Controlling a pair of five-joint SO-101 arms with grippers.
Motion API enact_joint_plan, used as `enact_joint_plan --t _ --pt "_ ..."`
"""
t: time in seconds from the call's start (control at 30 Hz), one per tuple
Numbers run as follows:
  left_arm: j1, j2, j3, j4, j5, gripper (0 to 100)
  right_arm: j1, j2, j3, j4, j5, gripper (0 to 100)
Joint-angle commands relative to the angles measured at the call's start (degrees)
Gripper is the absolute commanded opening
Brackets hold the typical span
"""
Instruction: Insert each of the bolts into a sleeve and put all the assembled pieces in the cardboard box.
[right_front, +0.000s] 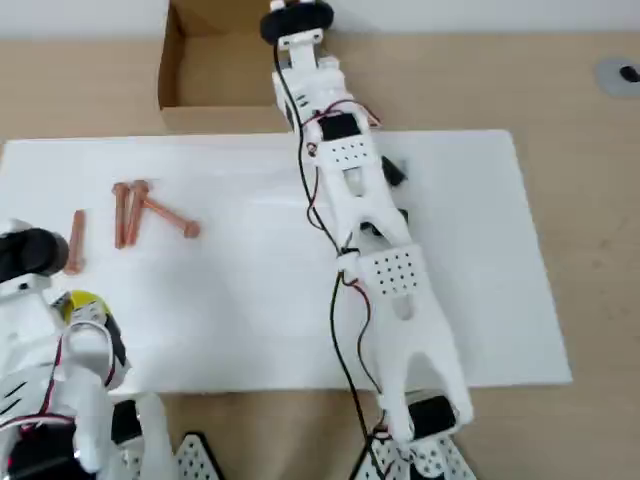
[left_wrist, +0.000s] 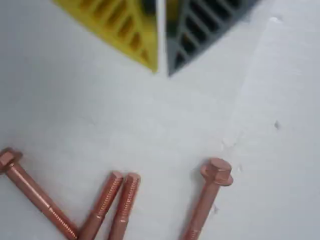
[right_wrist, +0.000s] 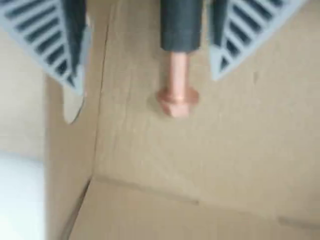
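Observation:
My right gripper (right_front: 297, 20) is stretched out over the cardboard box (right_front: 215, 75) at the back of the table. In the right wrist view it (right_wrist: 146, 82) is open above the box floor (right_wrist: 235, 150). A black sleeve (right_wrist: 181, 25) with a copper bolt (right_wrist: 177, 102) through it shows between the fingers, with a clear gap to one finger. Several loose copper bolts (right_front: 130, 212) lie on the white sheet (right_front: 260, 320) at the left. My left gripper (right_front: 78, 302) sits near the sheet's front left, shut and holding nothing (left_wrist: 162, 70), just short of those bolts (left_wrist: 212, 190).
Two black sleeves (right_front: 394, 171) (right_front: 402, 216) peek out from under the right arm near the sheet's middle. The right arm (right_front: 390, 270) crosses the sheet from front to back. A grey disc (right_front: 620, 75) lies at the far right on the wooden table.

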Motion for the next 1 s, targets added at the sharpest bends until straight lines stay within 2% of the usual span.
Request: enact_joint_plan --t 0.0,0.1,0.23,0.5,0.73,0.97 --pt "-0.6 1.0 -0.4 -2.3 -0.6 1 0.5 -1.6 -7.9 4.3 0.2 20.3" --pt "-0.6 4.5 -1.4 -3.3 -0.4 1 0.6 -1.7 -13.7 10.4 0.2 20.3" --pt "-0.6 18.7 -5.9 -3.6 -0.2 1 0.6 -1.5 -22.8 19.0 0.2 20.3" --pt "-6.2 47.3 -22.2 -14.3 -0.6 1 0.6 -8.6 -23.1 25.8 0.2 20.3" --pt "-3.5 66.9 -32.4 -14.6 -2.0 1 0.6 -15.6 -23.1 32.1 0.2 20.3" --pt "0.0 76.2 -36.7 -14.3 -7.0 1 0.7 -20.6 -23.1 38.9 0.2 20.3"
